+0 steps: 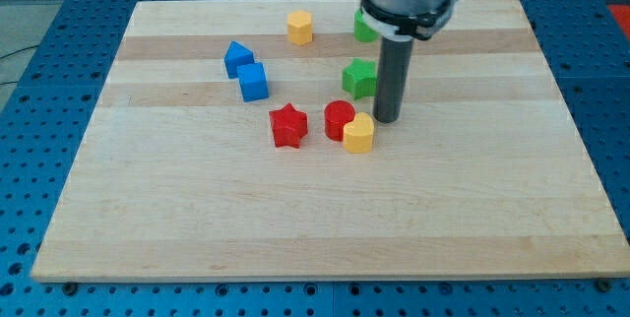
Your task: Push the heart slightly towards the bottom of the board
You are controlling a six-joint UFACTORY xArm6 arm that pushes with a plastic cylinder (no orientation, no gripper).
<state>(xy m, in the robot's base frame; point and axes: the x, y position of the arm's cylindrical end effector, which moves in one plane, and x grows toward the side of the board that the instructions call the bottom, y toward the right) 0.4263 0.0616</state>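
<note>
The yellow heart (359, 134) lies near the middle of the wooden board (325, 228), touching a red round block (338, 117) on its upper left. My tip (385, 121) stands just to the upper right of the heart, very close to it or touching it. A green star (358, 78) sits right beside the rod, on its left.
A red star (288, 125) lies left of the red round block. Two blue blocks (237, 58) (253, 82) sit further to the upper left. A yellow hexagon (299, 28) is near the view's top. Another green block (363, 28) is half hidden behind the arm.
</note>
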